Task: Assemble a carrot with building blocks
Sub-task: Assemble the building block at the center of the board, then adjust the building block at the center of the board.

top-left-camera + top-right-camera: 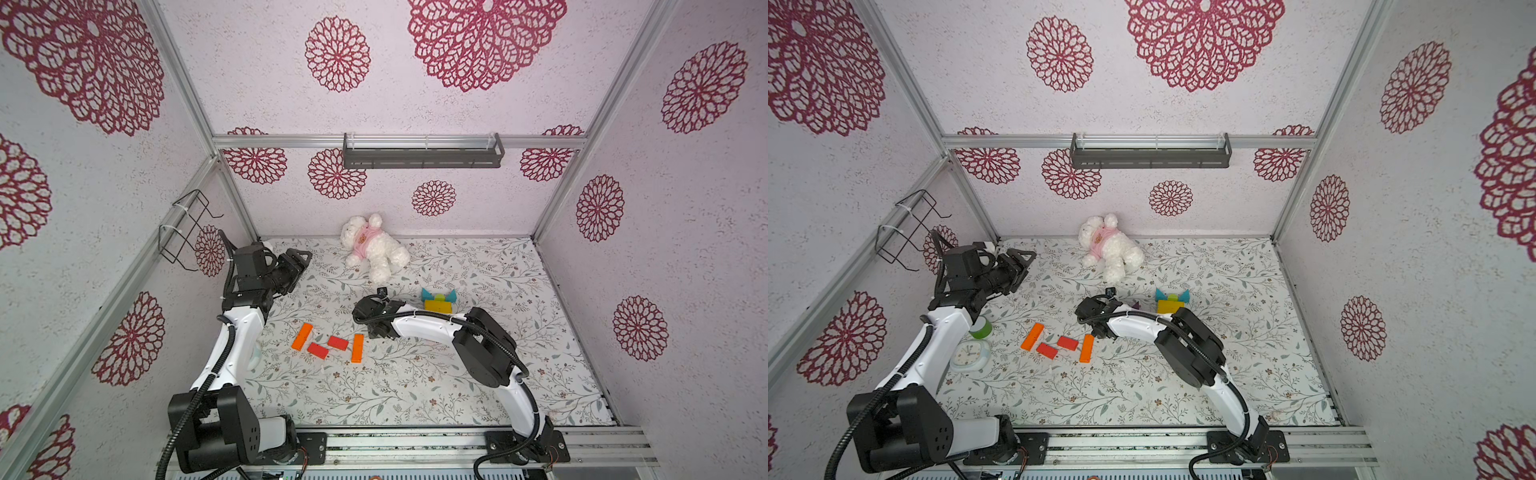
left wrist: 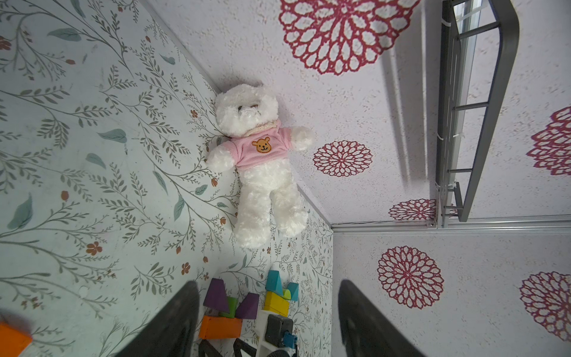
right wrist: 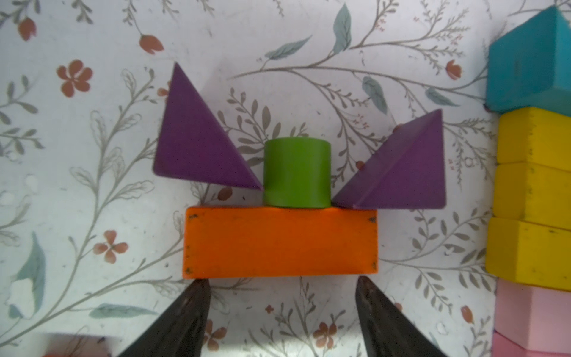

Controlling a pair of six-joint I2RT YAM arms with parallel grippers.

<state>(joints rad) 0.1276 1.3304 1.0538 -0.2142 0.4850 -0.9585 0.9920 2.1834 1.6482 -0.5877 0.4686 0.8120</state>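
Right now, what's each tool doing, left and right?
Left tool: open, empty.
Right tool: open, empty, by the orange block.

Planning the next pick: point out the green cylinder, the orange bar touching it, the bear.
green cylinder (image 3: 296, 173), right wrist view, curved side.
orange bar (image 3: 279, 242), right wrist view, face centre.
bear (image 2: 262, 150), left wrist view, pink shirt.
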